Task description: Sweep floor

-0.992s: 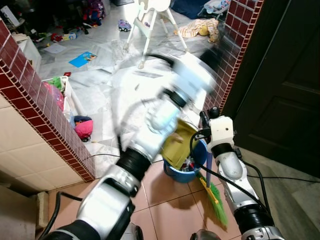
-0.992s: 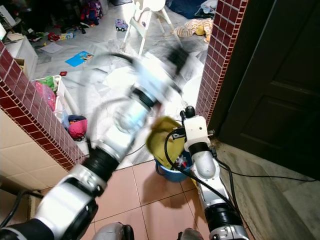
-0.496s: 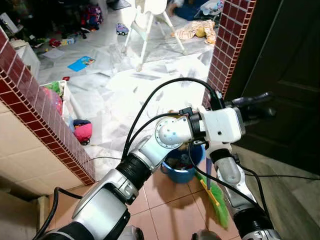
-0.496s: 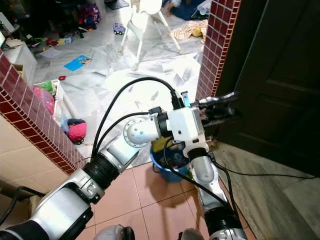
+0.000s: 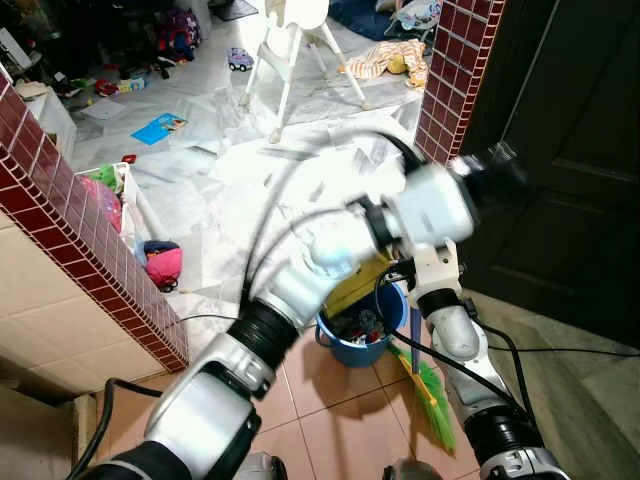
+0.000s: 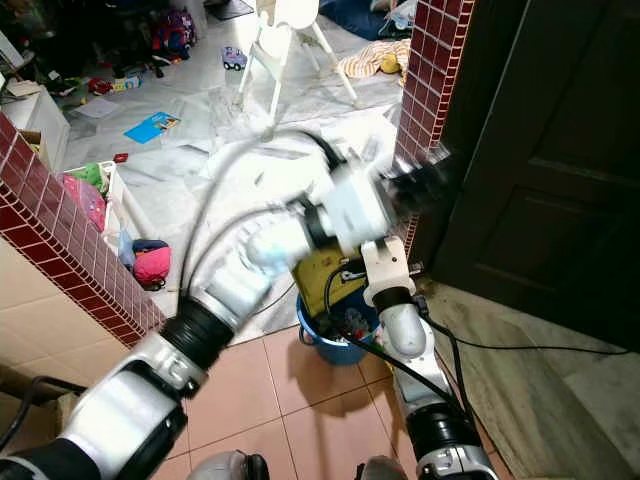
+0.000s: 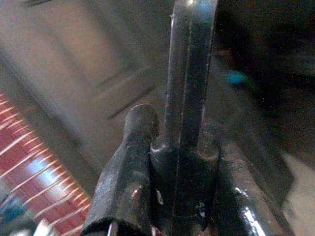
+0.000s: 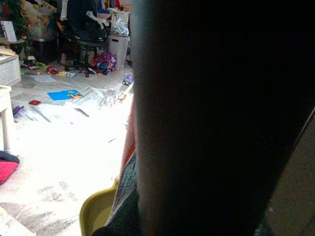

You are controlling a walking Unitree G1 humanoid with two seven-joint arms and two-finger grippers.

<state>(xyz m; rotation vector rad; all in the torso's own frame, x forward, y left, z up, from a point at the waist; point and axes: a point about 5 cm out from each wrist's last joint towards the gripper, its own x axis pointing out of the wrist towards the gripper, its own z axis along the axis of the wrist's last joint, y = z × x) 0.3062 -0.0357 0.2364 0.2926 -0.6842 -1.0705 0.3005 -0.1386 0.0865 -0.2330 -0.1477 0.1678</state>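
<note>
Left hand (image 5: 490, 172) raised high across the body, blurred in the head views, out by the dark door (image 5: 570, 150); wrist view shows its two black fingers lying together on nothing. Right hand (image 5: 405, 270) sits low over the blue bucket (image 5: 365, 340); can't tell if its fingers are apart or together, wrist view mostly blocked by something dark.

Task things: green-bristled broom (image 5: 432, 400) leans just right of the bucket, bristles on the tiled floor (image 5: 330, 400). Yellow dustpan (image 6: 325, 280) hangs from the right hand, over the bucket.

Judgement: step is emptying the dustpan into the bucket. Best to bring the left arm down and clear first, then tip the dustpan out over the bucket, without snagging the arm cables.

Room: tight here, red brick pillar (image 5: 455, 70) right of centre, brick-edged wall (image 5: 70, 220) left, door right. Open floor lies far, past the pillar, with a white high chair (image 5: 295, 50) and scattered toys.
</note>
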